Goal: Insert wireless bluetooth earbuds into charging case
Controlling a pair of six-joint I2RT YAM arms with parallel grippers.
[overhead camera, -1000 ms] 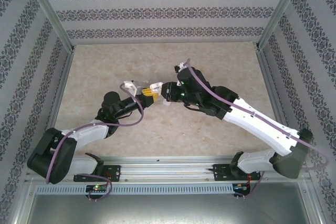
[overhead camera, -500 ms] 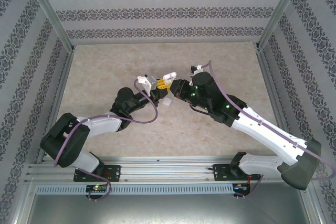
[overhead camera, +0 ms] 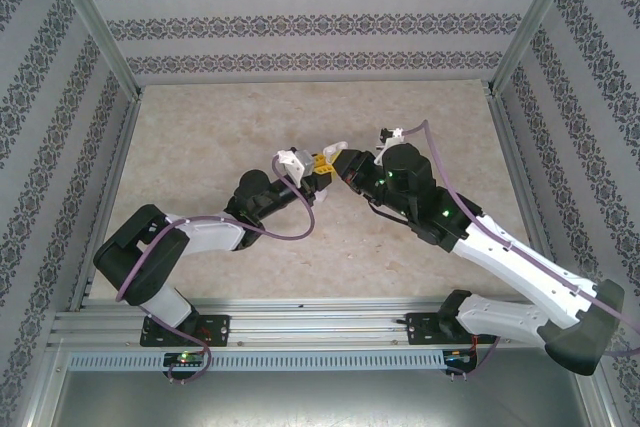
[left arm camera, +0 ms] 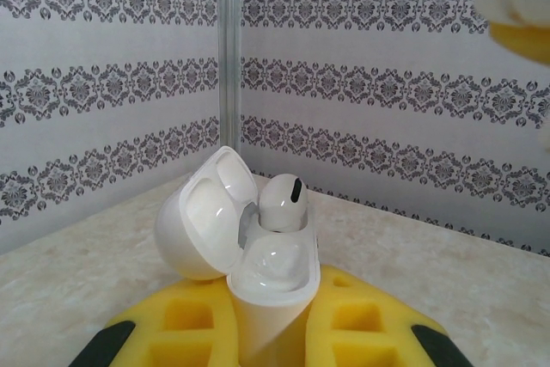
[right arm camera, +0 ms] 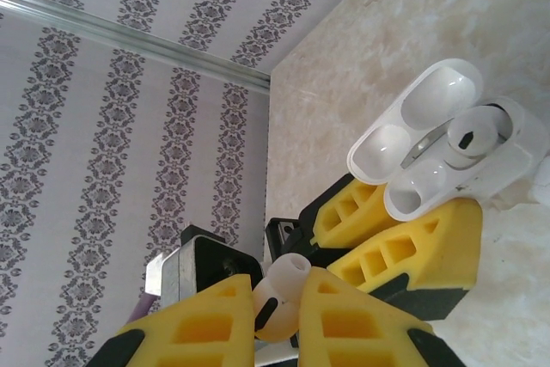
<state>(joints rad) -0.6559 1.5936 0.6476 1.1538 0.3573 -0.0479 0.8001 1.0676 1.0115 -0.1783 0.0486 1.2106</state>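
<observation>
Gripping an earbud [right arm camera: 279, 288], the right end effector [right arm camera: 277, 311] faced the open case [right arm camera: 447, 148] clamped in the left end effector [left arm camera: 273, 333].

Charging case [left arm camera: 271, 274]: one, lid open, taken as the reference. Earbuds: two counted. First earbud [left arm camera: 284, 202] stands in the case, in one of its two sockets; the other socket [right arm camera: 430, 182] is bare. Second earbud [right arm camera: 277, 300] is apart from the case, nipped between the yellow fingers of the right gripper [right arm camera: 279, 285]. Lid hollows [right arm camera: 387, 143]: two, side by side. Grippers: two, each with two yellow fingers; the left gripper [left arm camera: 268, 302] clamps the case from both sides at its base. Arms: two, left arm [overhead camera: 190, 232] and right arm [overhead camera: 500, 247], converging on the case. Table [overhead camera: 250, 117]: one, beneath the case.
</observation>
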